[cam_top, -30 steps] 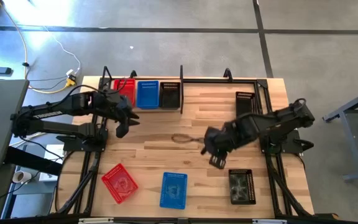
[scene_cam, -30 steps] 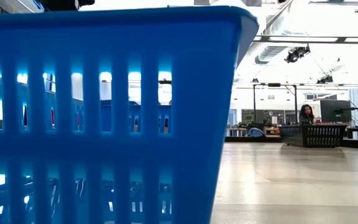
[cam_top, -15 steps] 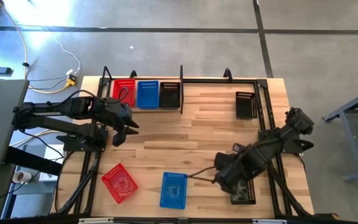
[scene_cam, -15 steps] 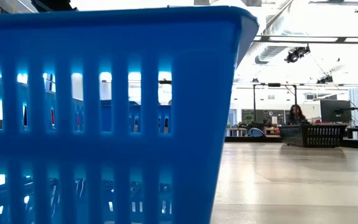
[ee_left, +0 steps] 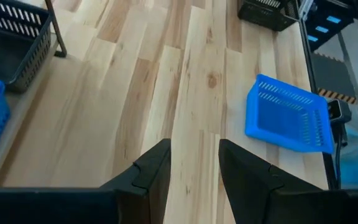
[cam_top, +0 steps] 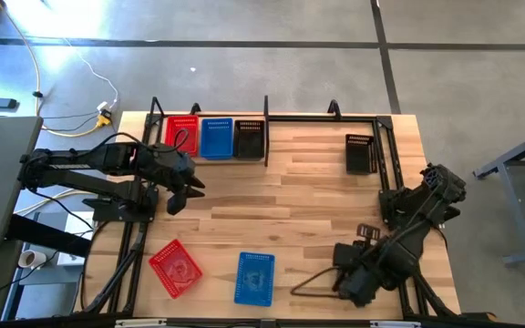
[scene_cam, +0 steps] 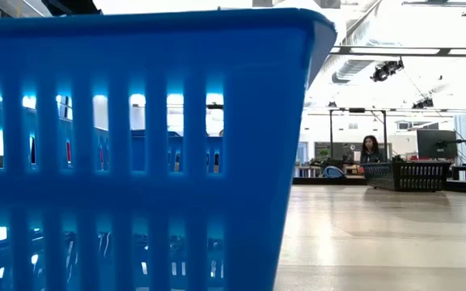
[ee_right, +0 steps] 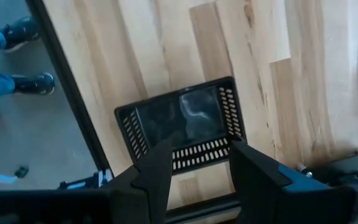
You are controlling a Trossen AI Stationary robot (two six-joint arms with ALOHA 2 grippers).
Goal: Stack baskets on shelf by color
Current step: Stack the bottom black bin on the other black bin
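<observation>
On the shelf (cam_top: 267, 117) at the far left a red basket (cam_top: 182, 134), a blue basket (cam_top: 215, 137) and a black basket (cam_top: 249, 138) stand side by side. Another black basket (cam_top: 359, 153) rests at the far right. A red basket (cam_top: 174, 268) and a blue basket (cam_top: 254, 278) sit near the near edge. My right gripper (cam_top: 354, 278) hangs open over a third black basket (ee_right: 182, 127), whose nearer wall (ee_right: 197, 152) lies well below the fingertips (ee_right: 197, 168); the high view hides that basket. My left gripper (cam_top: 179, 187) waits open at the left.
In the low view the blue basket (scene_cam: 136, 145) fills the left side, with a black basket (scene_cam: 407, 174) far off and a person (scene_cam: 370, 149) in the room behind. Black frame tubes (cam_top: 392, 159) run along the table's sides. Bare wood (cam_top: 272, 210) lies mid-table.
My right gripper has swung from the middle of the table toward the near right corner and now hangs over the black basket there. My left gripper has drawn back a little from the shelf toward the near edge. The person in the background has walked leftward.
</observation>
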